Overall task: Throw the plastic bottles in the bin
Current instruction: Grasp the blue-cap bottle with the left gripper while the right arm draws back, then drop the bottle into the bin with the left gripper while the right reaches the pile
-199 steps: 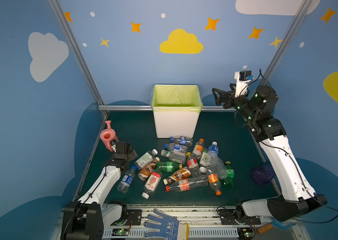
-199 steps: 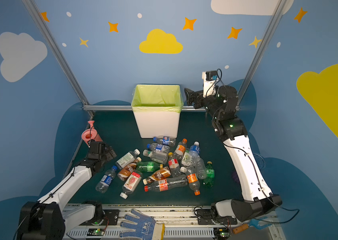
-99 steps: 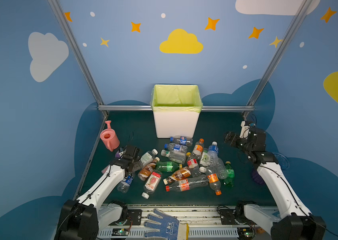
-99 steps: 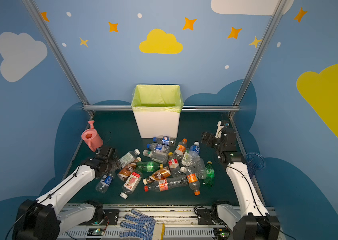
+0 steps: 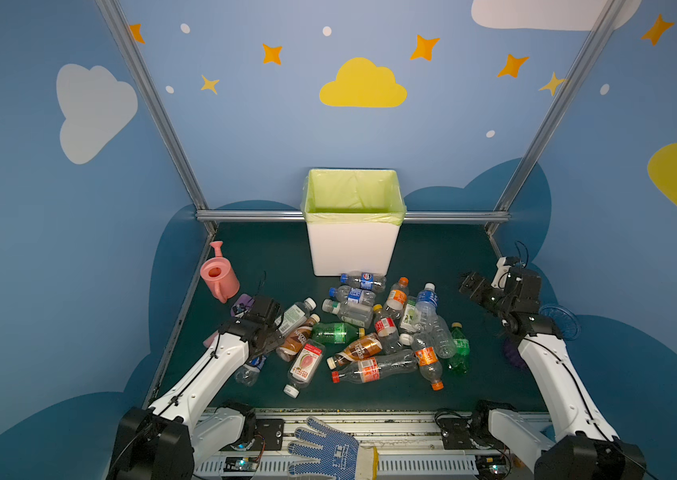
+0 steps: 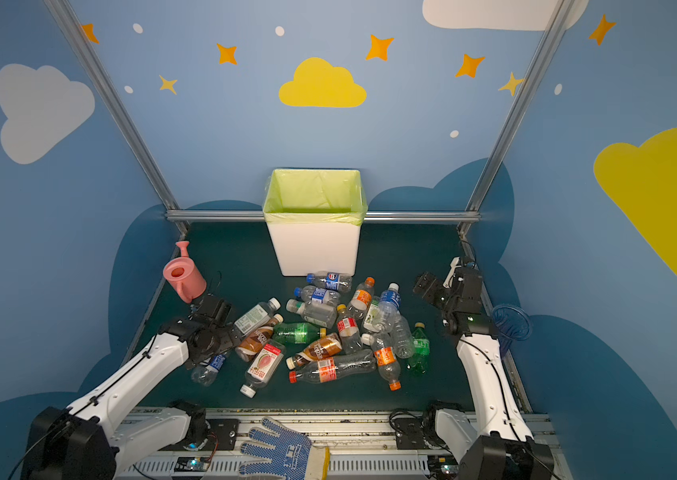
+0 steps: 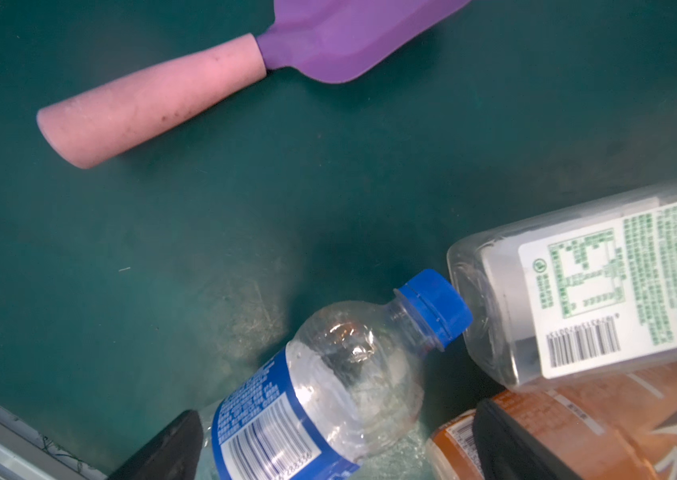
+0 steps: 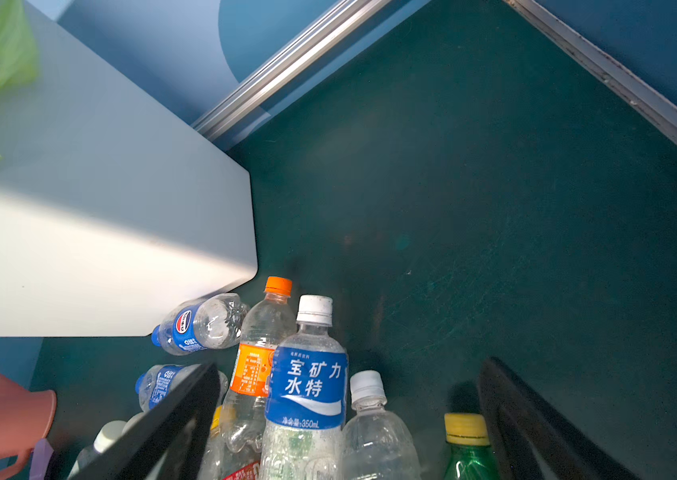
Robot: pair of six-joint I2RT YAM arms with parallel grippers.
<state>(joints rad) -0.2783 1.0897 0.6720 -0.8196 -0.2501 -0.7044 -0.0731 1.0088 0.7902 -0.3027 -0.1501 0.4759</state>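
Observation:
Several plastic bottles (image 5: 370, 328) lie in a heap on the green mat in front of the bin (image 5: 351, 249), which is white with a yellow-green bag over its rim. My left gripper (image 7: 336, 436) is open and low at the heap's left edge. Its fingers (image 7: 166, 449) stand either side of a clear bottle with a blue cap (image 7: 432, 307) and blue label, and the bottle lies flat on the mat. My right gripper (image 8: 351, 370) is open and hangs right of the heap, above a white-capped bottle with a blue label (image 8: 307, 386). Nothing is held.
A pink watering can (image 5: 218, 274) stands at the left edge, with a purple scoop (image 7: 349, 37) lying next to it. A brown-labelled bottle (image 7: 577, 428) touches my left gripper's other finger. A blue glove (image 5: 328, 449) lies on the front rail. A blue dish (image 5: 557, 322) sits beyond the right edge.
My right arm has dropped from beside the bin's rim down to the right side of the heap. My left gripper has moved forward onto the blue-capped bottle. Both stay open.

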